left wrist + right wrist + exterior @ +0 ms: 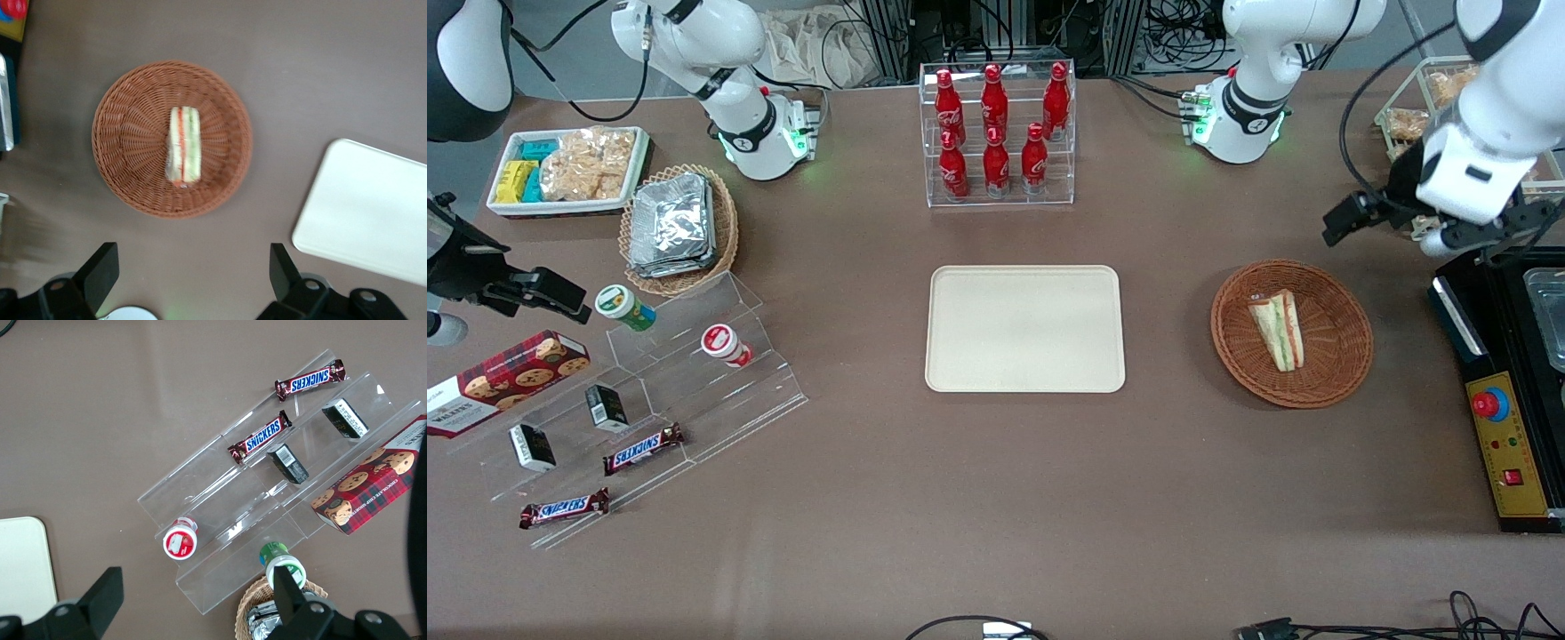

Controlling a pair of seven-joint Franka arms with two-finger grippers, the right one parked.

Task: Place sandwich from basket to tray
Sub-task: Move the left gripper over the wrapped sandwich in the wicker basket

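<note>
Frontally, the sandwich [1278, 330] lies in the basket [1334, 373], beside the bare tray [1024, 328]; the gripper [1463, 233] hangs above the table, farther from the camera than the basket. Wrist view alone shows its fingers [101, 267] spread wide, holding nothing, near the basket [127, 127] with the sandwich [183, 145].

The front view looks steeply down over the whole bench [996, 498] from high up. The left wrist view faces straight down, closer, past its open claw [193, 277]. Both show the basket [1343, 356] with sandwich [1279, 329] and the tray [1024, 329].
</note>
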